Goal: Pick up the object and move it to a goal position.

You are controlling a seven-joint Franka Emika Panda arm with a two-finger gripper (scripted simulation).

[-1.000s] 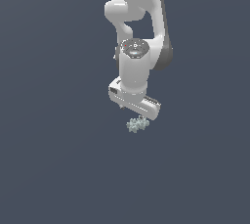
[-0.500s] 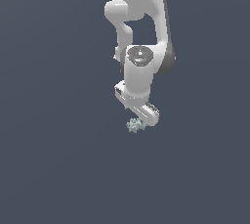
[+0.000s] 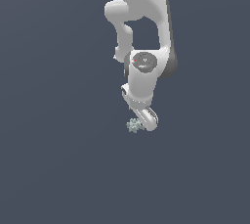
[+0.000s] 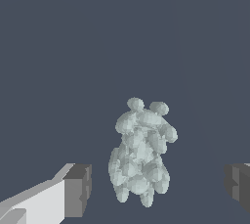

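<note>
The object (image 4: 140,152) is a pale grey-green knobbly cluster lying on the dark floor. In the wrist view it sits between my two grey finger pads (image 4: 78,189), with clear gaps on both sides. My gripper (image 4: 158,186) is open and touches nothing. In the exterior view the object (image 3: 133,125) peeks out beside the lower end of the white gripper (image 3: 145,120), whose body hides its right part and the fingertips.
The white arm (image 3: 144,32) reaches down from the top of the exterior view. A plain dark grey-blue floor (image 3: 58,159) lies all around. No other objects show.
The wrist has rotated, so the gripper body now looks narrower in the exterior view, and it has sunk lower over the object. The object has stayed in place.
</note>
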